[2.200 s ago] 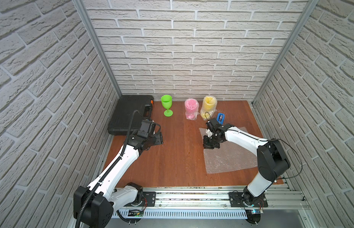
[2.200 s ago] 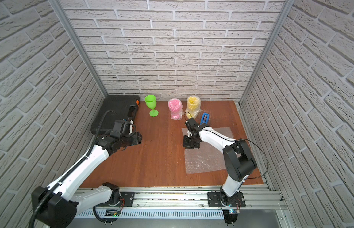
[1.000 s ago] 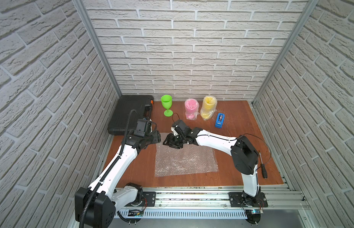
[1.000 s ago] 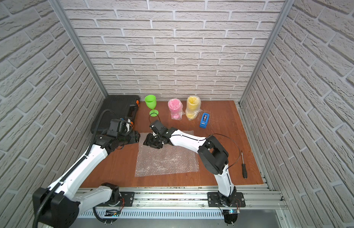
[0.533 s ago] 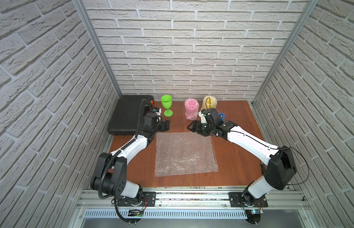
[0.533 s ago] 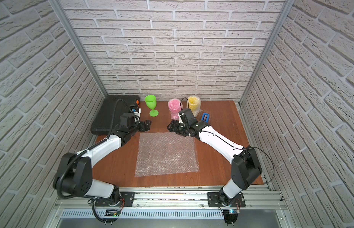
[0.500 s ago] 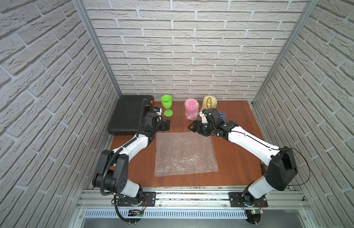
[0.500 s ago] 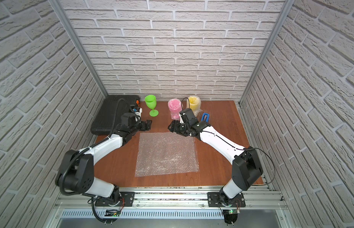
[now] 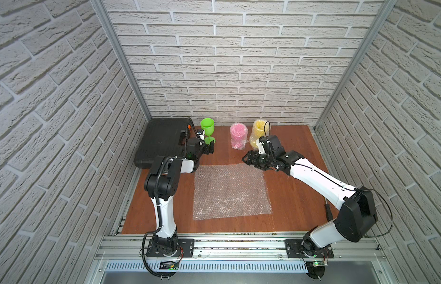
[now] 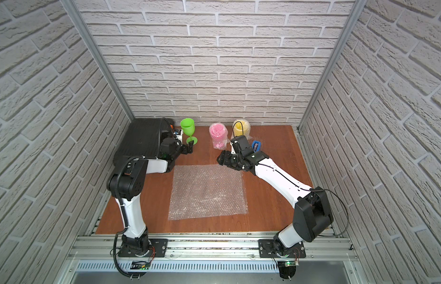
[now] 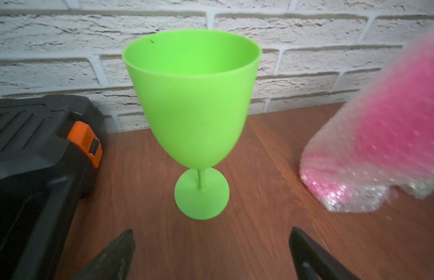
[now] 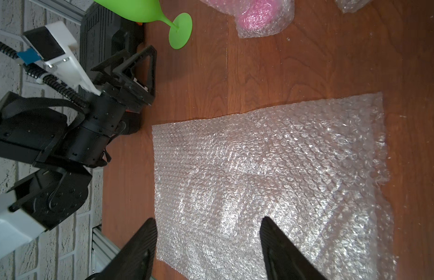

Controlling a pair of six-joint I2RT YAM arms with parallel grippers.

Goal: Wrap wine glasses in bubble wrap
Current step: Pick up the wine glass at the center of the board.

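vs 2.2 s back: bubble wrap sheet [image 9: 229, 191] now lies flat in the middle of the table [image 9: 288, 216], no longer off to the right under the right arm; same spot as 0.5 s ago. left gripper [image 9: 209, 148] has crept up to the green goblet [image 9: 207, 126], jaws spread wide just short of its foot, not touching, holding nothing. right gripper [image 9: 247, 157] has backed off to the sheet's far right corner, jaws apart, nothing clamped. green goblet stands upright and bare at the back beside the black case [image 9: 163, 140]; bowl looks empty. case is shut, contents not visible. pink goblet [image 9: 238, 136] and yellow goblet [image 9: 259, 132] stand by the back wall, each already wrapped in bubbly plastic. blue tape dispenser [image 10: 256, 145] shows in a top view, partly behind the right wrist. slim dark tool [image 9: 327, 209] mostly hidden by the right arm. pink goblet is blurred and cut off in the left wrist view
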